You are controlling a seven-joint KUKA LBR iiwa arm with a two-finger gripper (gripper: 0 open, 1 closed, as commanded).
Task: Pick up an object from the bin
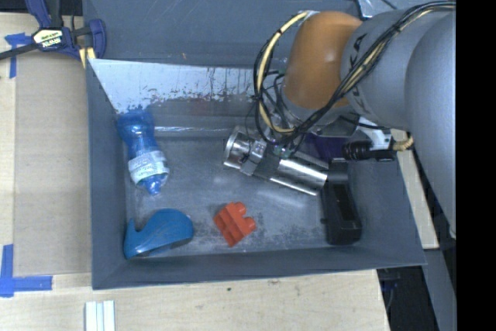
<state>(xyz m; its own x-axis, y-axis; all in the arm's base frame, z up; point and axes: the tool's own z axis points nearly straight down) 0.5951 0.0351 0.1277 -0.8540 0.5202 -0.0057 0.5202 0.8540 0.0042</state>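
- Arm [418, 74] enters from the right of the camera view, reaching over the right rim of the grey bin [201, 27].
- Orange cover [322, 58] sits on the wrist. Yellow and black cables [267, 66] loop along its left side and run down toward the tool.
- Gripper [242, 151]: silver metal head pointing to the view's left, at about the middle of the bin and low over the floor. A silver cylindrical body runs back from it toward the right, tilted slightly downward in the view.
- Claw state: cannot tell, because the head shows only as a bright metal cluster. I log nothing as held.
- Nearest thing: red block [233, 223], small and notched, lying flat on the floor just in front of the near wall. In the view it is below the gripper head, near it but apart.
- Blue crushed bottle [144, 153] with a white label lies along the left wall with its cap end toward the front. It is well apart from the gripper.
- Blue rounded lump [159, 232] lies in the near left corner, left of the red block and not touching it.
- Black oblong thing [341, 209] lies by the right wall, below the arm in the view and just beside the cylindrical body's right end. Whether they touch, I cannot tell.
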